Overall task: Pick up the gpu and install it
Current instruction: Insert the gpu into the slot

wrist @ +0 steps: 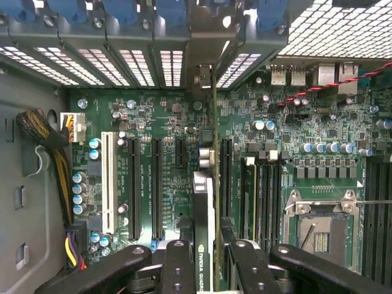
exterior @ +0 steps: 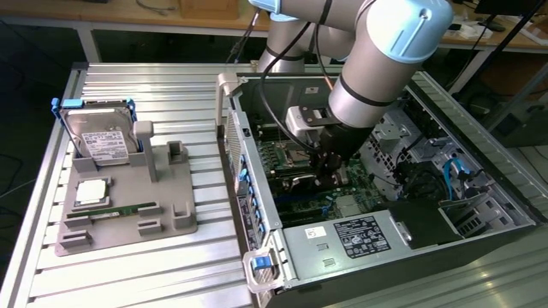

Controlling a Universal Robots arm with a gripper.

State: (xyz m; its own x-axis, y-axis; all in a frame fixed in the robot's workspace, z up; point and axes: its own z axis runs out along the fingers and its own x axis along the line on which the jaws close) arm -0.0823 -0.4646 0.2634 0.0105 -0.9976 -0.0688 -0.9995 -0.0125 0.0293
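Wrist view footage showed the gpu [wrist: 204, 202] edge-on, a thin card with NVIDIA lettering along its rim. It was pinched between the two black fingers [wrist: 177, 269] of the gripper [wrist: 205, 257], which were clamped against its two faces. The card stood upright over the green motherboard [wrist: 165, 122] and ran in line with the long expansion slots. One black slot [wrist: 157, 190] lay on one side of it and another black slot [wrist: 225, 177] on the other. Its far end reached toward the perforated rear panel [wrist: 141, 64]. Whether its connector edge had entered a slot I could not tell. A white slot [wrist: 109, 184] lay further off, and the metal-framed processor socket [wrist: 318, 226] sat on the opposite side.

From the exterior view, the gripper [exterior: 330, 168] hung low inside the open computer case [exterior: 256, 212], with the grey and pale-blue arm [exterior: 376, 70] slanting down to it from the far side. A power supply [exterior: 360, 234] with a black label filled the near end of the case. Blue cables [exterior: 453, 173] curled at the exterior view's right.

On the slatted metal table [exterior: 171, 83], well apart from the case at the exterior view's left, sat a grey fixture [exterior: 128, 218]. A silver hard drive [exterior: 102, 138] stood upright at its far end. A square processor chip [exterior: 92, 191] lay nearer, and a narrow green memory stick [exterior: 120, 210] rested just beside that.
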